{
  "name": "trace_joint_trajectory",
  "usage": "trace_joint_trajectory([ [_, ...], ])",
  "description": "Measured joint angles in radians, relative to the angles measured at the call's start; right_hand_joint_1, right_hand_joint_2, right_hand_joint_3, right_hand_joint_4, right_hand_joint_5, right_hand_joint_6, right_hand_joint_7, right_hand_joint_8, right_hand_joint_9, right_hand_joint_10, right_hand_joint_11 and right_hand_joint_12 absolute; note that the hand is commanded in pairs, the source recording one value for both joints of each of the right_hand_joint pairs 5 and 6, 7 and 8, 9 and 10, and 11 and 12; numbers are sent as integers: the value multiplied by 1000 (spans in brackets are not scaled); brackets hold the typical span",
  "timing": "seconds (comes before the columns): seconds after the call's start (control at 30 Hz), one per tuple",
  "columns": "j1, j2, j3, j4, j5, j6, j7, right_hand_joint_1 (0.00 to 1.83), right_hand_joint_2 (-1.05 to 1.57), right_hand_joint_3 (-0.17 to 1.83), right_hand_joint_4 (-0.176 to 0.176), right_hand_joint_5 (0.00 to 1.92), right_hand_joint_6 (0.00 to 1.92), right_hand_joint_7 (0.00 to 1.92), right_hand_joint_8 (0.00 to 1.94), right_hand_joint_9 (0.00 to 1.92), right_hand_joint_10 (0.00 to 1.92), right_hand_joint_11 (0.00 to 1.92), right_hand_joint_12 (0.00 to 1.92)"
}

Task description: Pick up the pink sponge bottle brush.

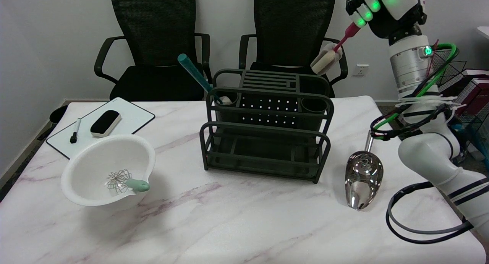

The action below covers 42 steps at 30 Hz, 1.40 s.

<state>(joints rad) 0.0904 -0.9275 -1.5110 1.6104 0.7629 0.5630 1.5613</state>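
Observation:
The pink sponge bottle brush hangs in the air above the rack's right end, pale sponge head down and to the left, pink handle slanting up to the right. My right hand is raised at the top right of the head view and grips the top of the handle in its curled fingers. The brush touches nothing else. Below it stands the dark green rack with its round right-hand cup.
A teal-handled brush leans out of the rack's left cup. A metal scoop lies to the right of the rack. A white bowl with a whisk sits at the left, a whiteboard with eraser and marker behind it. Two black chairs stand beyond the table.

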Motion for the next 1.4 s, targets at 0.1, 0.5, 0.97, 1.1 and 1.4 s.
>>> trace_joint_trajectory([
  [0.1,-18,-3,-10,7,13,38,16,898,1571,489,0,1920,1920,1920,1920,1920,1920,1920,1920],
  [0.5,-63,-11,-94,18,44,189,53,897,1571,504,0,1920,1920,1920,1920,1920,1920,1920,1920],
  [0.97,-99,-13,-252,60,37,358,69,903,1571,560,0,1920,1920,1920,1920,1920,1920,1920,1920],
  [1.1,-115,-14,-291,73,31,389,71,900,1571,604,0,1920,1920,1920,1920,1920,1920,1920,1920],
  [1.4,-161,-20,-385,81,11,434,71,886,1571,674,0,1920,1920,1920,1920,1920,1920,1920,1920],
])
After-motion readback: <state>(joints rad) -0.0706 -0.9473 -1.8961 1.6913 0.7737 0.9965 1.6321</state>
